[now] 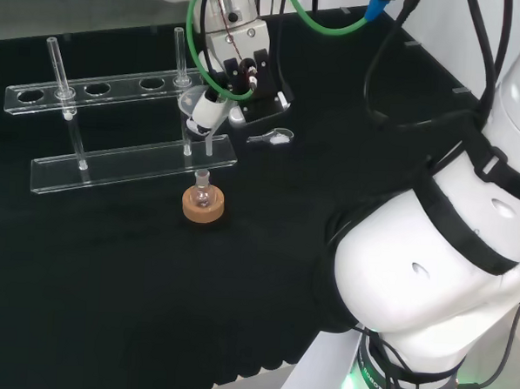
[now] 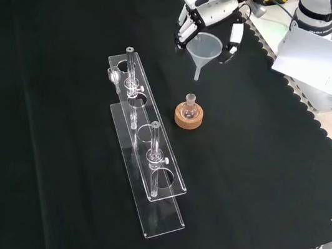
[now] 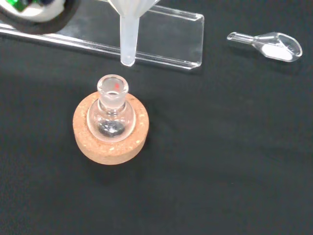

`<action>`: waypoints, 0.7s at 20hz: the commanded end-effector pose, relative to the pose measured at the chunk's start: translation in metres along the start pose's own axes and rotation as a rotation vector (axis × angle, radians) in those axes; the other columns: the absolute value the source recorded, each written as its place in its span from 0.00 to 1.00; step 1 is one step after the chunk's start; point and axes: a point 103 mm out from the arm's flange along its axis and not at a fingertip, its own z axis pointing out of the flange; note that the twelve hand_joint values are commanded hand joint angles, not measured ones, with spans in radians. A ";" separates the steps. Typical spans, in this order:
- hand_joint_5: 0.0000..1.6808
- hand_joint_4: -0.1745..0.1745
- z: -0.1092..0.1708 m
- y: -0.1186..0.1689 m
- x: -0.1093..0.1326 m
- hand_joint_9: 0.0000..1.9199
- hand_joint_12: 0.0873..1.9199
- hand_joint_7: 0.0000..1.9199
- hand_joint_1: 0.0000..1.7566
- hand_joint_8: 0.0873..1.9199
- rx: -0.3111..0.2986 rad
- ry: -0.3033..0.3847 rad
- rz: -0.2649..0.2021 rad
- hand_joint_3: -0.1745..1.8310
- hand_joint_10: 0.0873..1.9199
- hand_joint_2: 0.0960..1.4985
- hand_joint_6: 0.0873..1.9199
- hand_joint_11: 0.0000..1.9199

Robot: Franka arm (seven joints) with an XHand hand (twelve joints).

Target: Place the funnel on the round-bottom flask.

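**Front view: funnel held above the flask, stem not yet in the neck**

From the front view my hand [image 2: 209,18] comes in at the top, fingers [image 2: 185,29] curled round the rim of the clear funnel [image 2: 204,47]; I grip it by the wide cone, and its stem points down, upright, clear of everything beneath; below my fingers and a little nearer the camera stands the round-bottom flask [image 2: 188,107], upright in its cork ring [image 2: 189,117] on the black cloth [image 2: 259,177]; funnel and flask are apart, the stem's tip above the flask's mouth and not touching it.

In the wrist view the stem ends just beside the open neck, off to one side of it rather than over its centre; the flask sits snug in the cork ring; a small clear scoop [image 3: 268,43] lies on the cloth, well apart from the flask.

In the head view a clear rack [image 1: 131,162] with glass tubes lies just beyond the flask, close under my fingers.
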 end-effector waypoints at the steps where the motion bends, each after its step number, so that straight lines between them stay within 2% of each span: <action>1: 0.51 0.29 0.008 0.012 0.006 0.70 0.55 0.54 0.44 0.32 0.003 0.020 -0.019 0.40 0.10 0.51 0.40 0.48; 14: 0.51 0.28 0.025 0.030 0.011 0.71 0.55 0.54 0.44 0.33 0.019 0.020 -0.036 0.40 0.10 0.51 0.40 0.48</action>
